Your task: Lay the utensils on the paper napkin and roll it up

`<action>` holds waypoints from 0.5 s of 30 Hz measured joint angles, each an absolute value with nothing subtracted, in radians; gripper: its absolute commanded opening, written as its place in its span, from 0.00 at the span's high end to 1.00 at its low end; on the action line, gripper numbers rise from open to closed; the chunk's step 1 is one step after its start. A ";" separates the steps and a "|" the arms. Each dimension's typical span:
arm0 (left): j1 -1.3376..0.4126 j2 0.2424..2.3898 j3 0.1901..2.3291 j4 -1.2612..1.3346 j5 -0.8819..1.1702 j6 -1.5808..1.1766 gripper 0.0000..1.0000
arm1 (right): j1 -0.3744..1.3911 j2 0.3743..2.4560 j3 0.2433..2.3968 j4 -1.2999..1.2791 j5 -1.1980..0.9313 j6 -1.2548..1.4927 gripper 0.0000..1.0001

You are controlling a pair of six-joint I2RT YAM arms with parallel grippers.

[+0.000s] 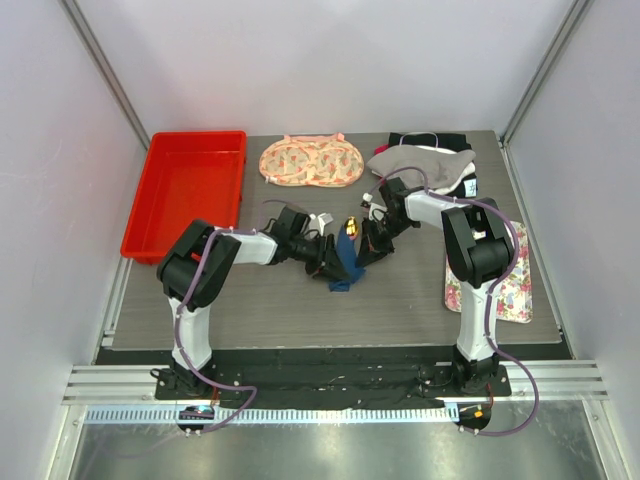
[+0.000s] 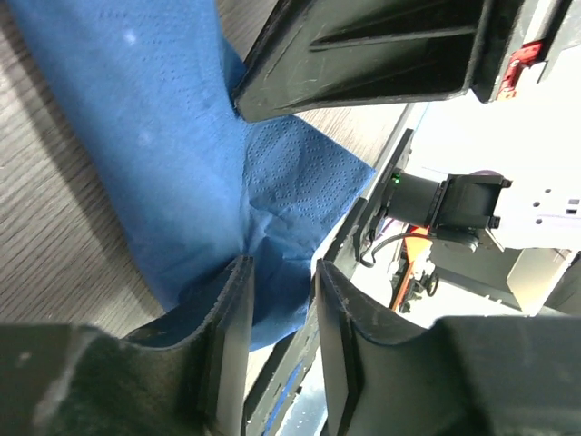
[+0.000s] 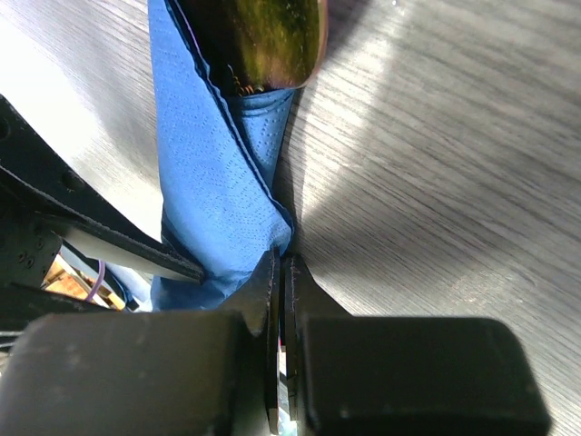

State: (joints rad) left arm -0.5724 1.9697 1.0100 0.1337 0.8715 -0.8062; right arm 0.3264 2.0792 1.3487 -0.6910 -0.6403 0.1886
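Observation:
The dark blue paper napkin lies folded into a loose roll at the table's middle. A yellowish end of the utensils sticks out of its far end; the coloured handles are hidden inside. My left gripper is at the roll's left side. In the left wrist view my left gripper is open, with the napkin's crumpled edge at its tips. My right gripper is at the roll's right side. In the right wrist view my right gripper is shut, pinching the napkin's edge, below the utensil end.
A red tray stands at the back left. A peach floral cloth and a grey and black pile of cloth lie at the back. A white floral mat lies at the right, under the right arm.

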 measured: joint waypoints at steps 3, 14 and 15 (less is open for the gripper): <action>-0.572 1.970 0.995 0.149 0.872 -0.810 0.69 | 0.326 2.079 1.349 -0.691 -0.640 0.189 0.99; -0.568 2.052 1.039 0.100 0.889 -0.788 0.86 | 0.325 2.077 1.352 -0.691 -0.648 0.198 0.69; -0.568 2.055 1.045 0.092 0.892 -0.784 0.86 | 0.323 2.076 1.356 -0.695 -0.652 0.204 0.62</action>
